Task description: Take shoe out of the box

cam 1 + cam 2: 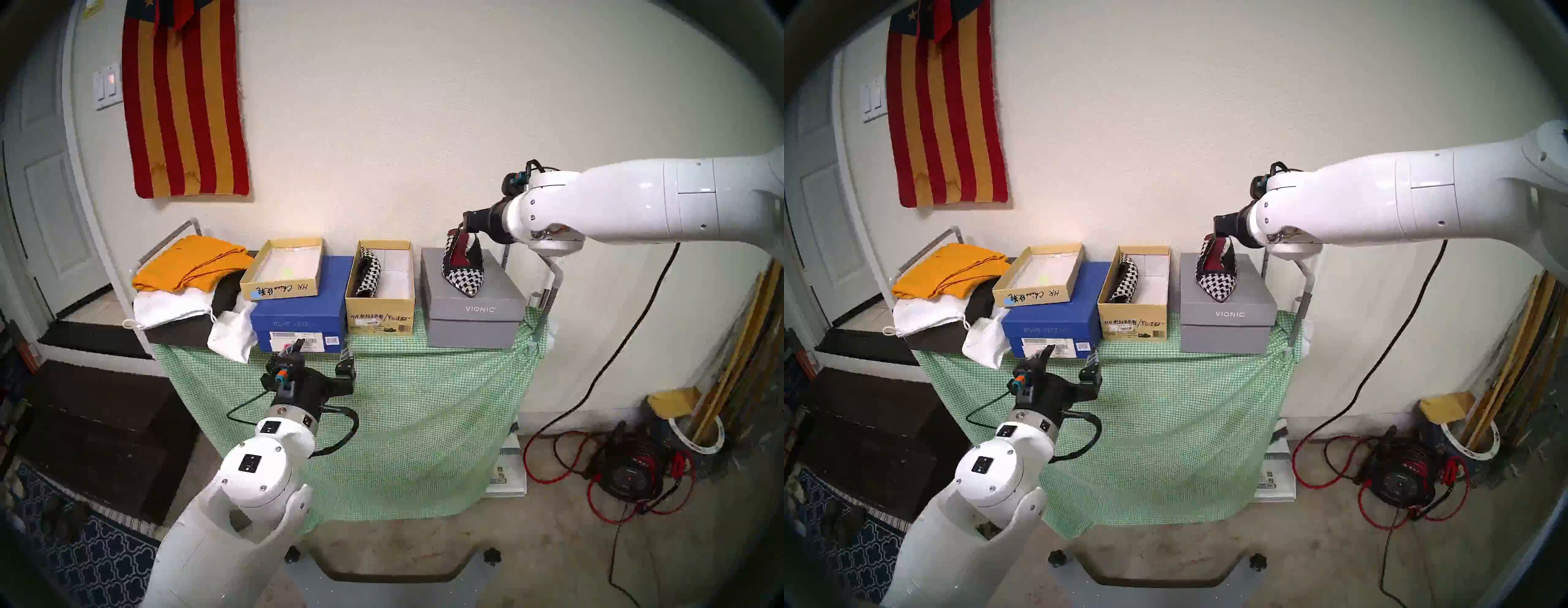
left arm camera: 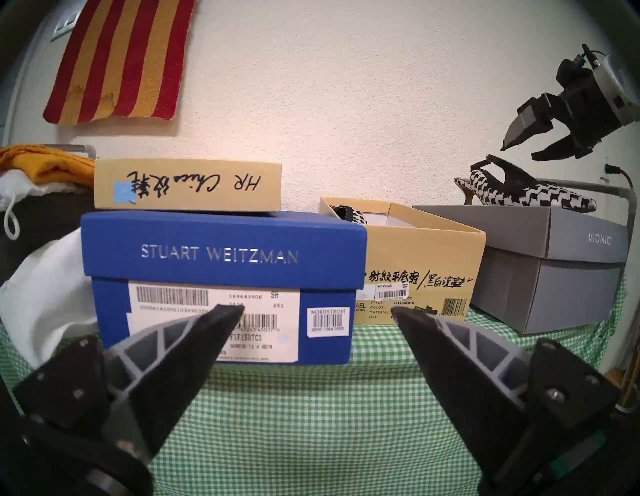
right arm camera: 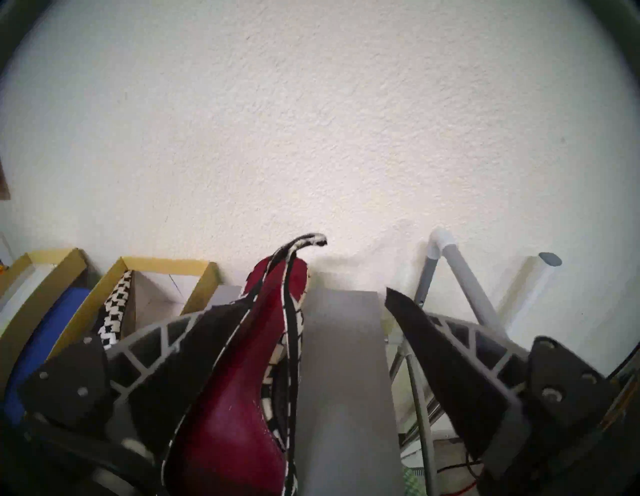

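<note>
One shoe (image 1: pixel 463 268) rests outside, one seemingly inside the box (image 1: pixel 380 311).

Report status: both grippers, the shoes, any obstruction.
Right gripper open above checkered slingback shoe resting on grey VIONIC box. Left gripper open, empty. Second checkered shoe inside tan cardboard box. No obstruction.

Home interior, panelled door (image 1: pixel 46 220), light switch (image 1: pixel 107 86), patterned rug (image 1: pixel 85 552), striped wall hanging (image 1: pixel 184 97)
</note>
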Tool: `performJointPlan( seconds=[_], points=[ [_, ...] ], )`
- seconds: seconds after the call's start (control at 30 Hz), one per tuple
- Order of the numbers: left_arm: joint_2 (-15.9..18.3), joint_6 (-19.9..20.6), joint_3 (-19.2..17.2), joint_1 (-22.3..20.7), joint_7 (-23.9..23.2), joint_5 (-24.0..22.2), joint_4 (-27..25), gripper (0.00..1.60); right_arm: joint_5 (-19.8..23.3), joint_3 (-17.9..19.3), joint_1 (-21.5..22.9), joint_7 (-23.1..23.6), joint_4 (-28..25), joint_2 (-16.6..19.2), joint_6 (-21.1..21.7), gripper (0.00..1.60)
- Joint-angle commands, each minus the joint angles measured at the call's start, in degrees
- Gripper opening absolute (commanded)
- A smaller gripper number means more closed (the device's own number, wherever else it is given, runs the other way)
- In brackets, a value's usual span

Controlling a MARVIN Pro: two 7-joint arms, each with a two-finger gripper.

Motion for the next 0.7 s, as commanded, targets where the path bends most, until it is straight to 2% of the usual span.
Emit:
performJointPlan(
  seconds=[0.0, 0.07, 0.1, 0.27, 0.3, 0.37, 0.43, 0.47, 0.5, 0.53, 0.6, 0.67],
  points=[
    [0.05, 0.01, -0.03, 0.01, -0.01, 0.02, 0.0, 1.6, 1.16, 1.52, 1.53, -1.89, 0.06, 6.44, -6.82, 1.6],
    [0.05, 0.01, -0.03, 0.01, -0.01, 0.03, 0.0, 1.6, 1.08, 1.5, 1.69, -2.83, -0.51, 7.2, -8.39, 1.6],
    [0.05, 0.01, -0.03, 0.01, -0.01, 0.03, 0.0, 1.6, 0.04, 2.25, 1.42, -3.29, -1.56, 8.52, -10.07, 1.6],
    [0.06, 0.01, -0.03, 0.01, -0.02, 0.03, 0.0, 1.6, -3.08, 3.93, 0.74, -5.54, -5.19, 10.53, -15.76, 1.6],
    [0.06, 0.01, -0.03, 0.01, -0.02, 0.03, 0.0, 1.6, -3.84, 4.7, 0.38, -5.94, -5.38, 11.06, -15.13, 1.6],
    [0.06, 0.01, -0.03, 0.01, -0.02, 0.03, 0.0, 1.6, -5.41, 4.83, -0.15, -6.92, -6.39, 11.46, -18.48, 1.6],
    [0.06, 0.01, -0.04, 0.01, -0.02, 0.03, 0.0, 1.6, -6.84, 5.67, -0.84, -7.75, -6.83, 12.02, -19.23, 1.6],
    [0.06, 0.01, -0.04, 0.01, -0.03, 0.03, 0.0, 1.6, -7.65, 5.52, -1.12, -8.3, -7.26, 12.0, -21.38, 1.6],
    [0.07, 0.01, -0.04, 0.01, -0.03, 0.03, 0.0, 1.6, -8.5, 6.43, -1.67, -8.76, -7.3, 12.44, -20.81, 1.6],
    [0.07, 0.01, -0.04, 0.01, -0.03, 0.03, 0.0, 1.6, -8.85, 5.86, -1.68, -9.07, -7.59, 12.17, -22.93, 1.6],
    [0.07, 0.01, -0.04, 0.01, -0.03, 0.03, 0.0, 1.6, -9.85, 6.0, -2.13, -9.76, -7.83, 12.18, -24.5, 1.6],
    [2.6, 0.0, -3.02, 0.09, -1.31, -0.72, -0.71, 1.6, -9.85, 5.35, -1.99, -9.86, -7.86, 11.78, -25.88, 1.6]
  ],
)
